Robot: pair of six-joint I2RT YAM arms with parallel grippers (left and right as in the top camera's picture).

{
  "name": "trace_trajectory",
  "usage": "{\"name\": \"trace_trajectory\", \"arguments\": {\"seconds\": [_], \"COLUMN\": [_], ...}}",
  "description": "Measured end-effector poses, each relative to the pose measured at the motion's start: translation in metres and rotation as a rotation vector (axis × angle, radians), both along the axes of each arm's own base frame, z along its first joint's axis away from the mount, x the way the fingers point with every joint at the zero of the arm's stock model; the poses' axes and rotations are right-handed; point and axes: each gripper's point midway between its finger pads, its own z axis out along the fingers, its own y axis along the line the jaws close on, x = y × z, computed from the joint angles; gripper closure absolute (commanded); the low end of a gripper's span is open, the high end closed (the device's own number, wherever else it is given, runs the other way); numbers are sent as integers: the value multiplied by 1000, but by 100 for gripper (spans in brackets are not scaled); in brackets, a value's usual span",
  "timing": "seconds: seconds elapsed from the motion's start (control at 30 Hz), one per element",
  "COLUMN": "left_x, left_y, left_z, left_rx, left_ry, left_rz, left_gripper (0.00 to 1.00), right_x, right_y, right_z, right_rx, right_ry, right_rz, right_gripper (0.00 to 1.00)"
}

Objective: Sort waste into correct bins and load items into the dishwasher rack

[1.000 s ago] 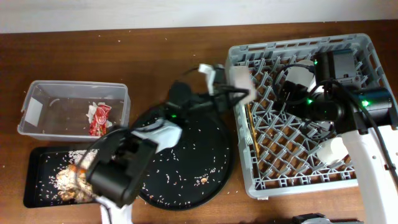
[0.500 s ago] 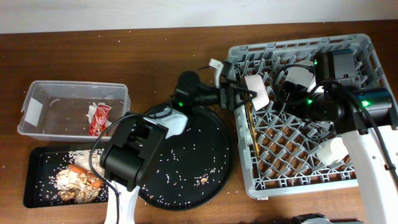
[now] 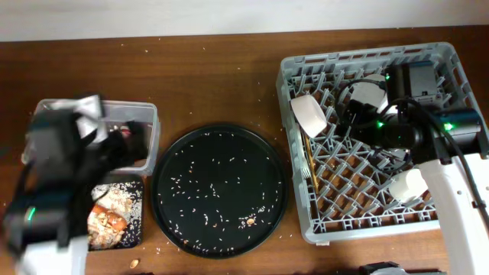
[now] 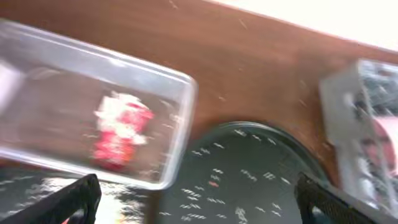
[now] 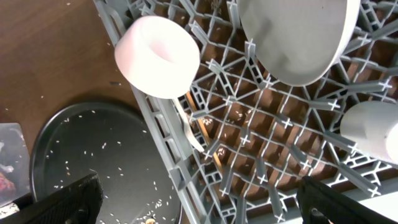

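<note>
Brown wooden table [image 3: 206,84] fills the overhead view, with a pale wall strip along its top edge. We see the grey dishwasher rack [image 3: 359,52] taking up the right side, the largest thing on it; the round black tray [image 3: 157,191] sits in the centre, just beside the rack's left wall.

The left arm [image 3: 53,183] is a motion-blurred mass at the left edge, lying over part of the two bins; the right arm [image 3: 451,176] reaches up over the rack's right half. We find the left gripper [image 4: 200,202] released, its fingertips far apart in the bottom corners of its wrist view and nothing between them; the right gripper [image 5: 202,202] is likewise spread wide and holds nothing, hanging above the rack's left part.

The clear tub [image 3: 130,105] stands at the upper left; the flat black tray [image 3: 134,229] lies directly below it in the lower left. Inside the rack, the pale plate [image 5: 298,37] leans among the pegs at the top of the right wrist view; the small white bowl [image 3: 309,114] lies tipped on its side against the rack's left wall; a white cup [image 3: 407,186] rests lower right.

The red wrapper [image 4: 121,134] lies in the tub; the food scraps [image 3: 107,218] are heaped in the flat tray; rice grains [image 3: 221,206] are scattered over the round tray.
</note>
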Motion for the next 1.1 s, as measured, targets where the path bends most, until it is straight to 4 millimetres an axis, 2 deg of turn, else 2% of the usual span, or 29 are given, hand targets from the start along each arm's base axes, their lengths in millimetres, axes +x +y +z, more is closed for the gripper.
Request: {"name": "trace_trajectory", "arguments": {"seconds": [0.03, 0.07, 0.13, 0.17, 0.2, 0.23, 0.27, 0.37, 0.4, 0.43, 0.5, 0.53, 0.57, 0.6, 0.63, 0.7, 0.73, 1.03, 1.1], "left_x": [-19, -33, -38, -32, -25, -21, -20, -10, -5, -5, -4, -4, -4, -3, -3, -3, -3, -3, -6], "left_y": [21, 32, 35, 36, 38, 38, 39, 40, 41, 41, 41, 42, 42, 42, 42, 42, 42, 42, 34], "left_z": [18, 32, 35, 27, 16, 10, 7, -8, -14, -15, -18, -18, -18, -18, -18, -20, -19, -20, -15], "left_rx": [75, 149, 212, 224, 225, 223, 222, 213, 211, 211, 209, 209, 209, 209, 209, 207, 207, 207, 224], "left_ry": [-58, -105, -111, -77, -33, -7, 2, 60, 81, 84, 95, 95, 94, 95, 95, 101, 101, 101, 85], "left_rz": [50, 64, 37, 19, 7, 2, 0, -9, -13, -14, -15, -14, -13, -14, -14, -14, -14, -15, -35], "left_gripper": [1, 1, 1, 1, 1, 1, 1, 1, 1, 1, 1, 1, 1, 1, 1, 1, 1, 1, 1], "right_x": [0, 0, -2, -10, -27, -57, -81, -124, -124, -109, -73, -62, -58, -58, -59, -53, -52, -52, -52], "right_y": [0, 0, 0, -1, -2, -5, -8, -20, -25, -25, -20, -16, -14, -12, -11, -10, -10, -10, -10], "right_z": [0, 0, 4, 18, 43, 79, 100, 128, 134, 126, 81, 12, -36, -69, -82, -88, -97, -96, -96], "right_rx": [1, 1, 2, 7, 17, 32, 42, 0, -24, -57, -93, -92, -93, -89, -88, -88, -88, -88, -88], "right_ry": [-3, -2, -16, -67, -163, -312, -414, -603, -704, -827, -978, -959, -934, -960, -982, -1081, -1068, -1069, -1069], "right_rz": [0, -1, 1, 1, 0, 1, 1, -1, -16, 11, 57, 86, 104, 115, 121, 118, 119, 119, 119], "right_gripper": [1, 1, 1, 2, 1, 1, 1, 1, 1, 1, 1, 1, 1, 1, 1, 1, 1, 1, 1]}}
